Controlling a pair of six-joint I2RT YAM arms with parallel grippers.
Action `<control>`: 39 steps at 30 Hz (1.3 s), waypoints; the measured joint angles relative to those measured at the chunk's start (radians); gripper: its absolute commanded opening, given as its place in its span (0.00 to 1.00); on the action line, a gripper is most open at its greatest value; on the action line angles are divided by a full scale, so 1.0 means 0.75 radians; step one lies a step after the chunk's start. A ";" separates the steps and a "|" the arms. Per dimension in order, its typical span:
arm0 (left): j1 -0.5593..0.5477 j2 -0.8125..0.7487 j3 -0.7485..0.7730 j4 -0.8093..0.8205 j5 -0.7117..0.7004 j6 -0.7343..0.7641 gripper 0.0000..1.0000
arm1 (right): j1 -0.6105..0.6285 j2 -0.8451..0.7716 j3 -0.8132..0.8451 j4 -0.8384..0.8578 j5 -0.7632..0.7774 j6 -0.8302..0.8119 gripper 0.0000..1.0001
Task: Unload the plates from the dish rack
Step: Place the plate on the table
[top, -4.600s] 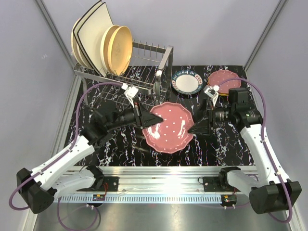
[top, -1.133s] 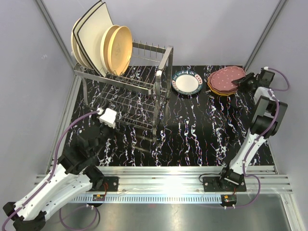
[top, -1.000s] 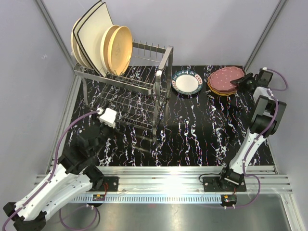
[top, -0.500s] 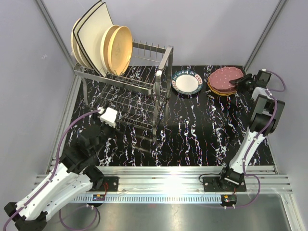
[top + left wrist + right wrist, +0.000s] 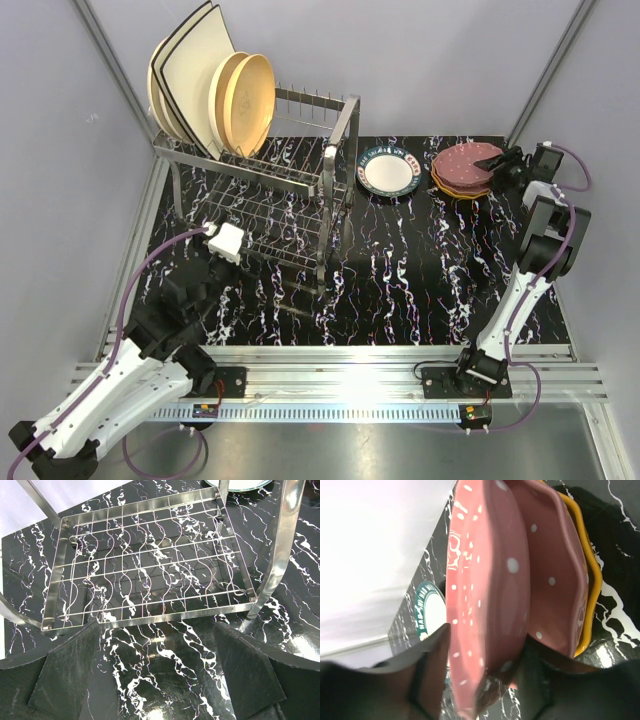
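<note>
Glossy scalloped maroon plates (image 5: 490,595) atop orange plate (image 5: 594,575).

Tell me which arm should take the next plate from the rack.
Left: the left gripper, open, faces the rack; the right gripper straddles a pink plate on the far stack.

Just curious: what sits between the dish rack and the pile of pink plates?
A white plate with a dark rim, lying flat; the overhead view shows it.
</note>
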 measured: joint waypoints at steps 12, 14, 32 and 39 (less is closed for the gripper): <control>0.005 -0.025 0.000 0.002 0.013 -0.005 0.99 | 0.002 -0.024 0.015 -0.078 0.013 -0.148 0.96; 0.005 -0.034 0.000 0.004 0.015 -0.006 0.99 | 0.002 -0.043 0.015 -0.115 0.022 -0.189 0.98; 0.006 -0.063 0.000 0.005 0.016 -0.009 0.99 | 0.001 -0.167 0.068 -0.379 0.116 -0.473 1.00; 0.006 -0.073 0.000 0.005 0.016 -0.009 0.99 | 0.000 -0.204 0.068 -0.433 0.127 -0.524 1.00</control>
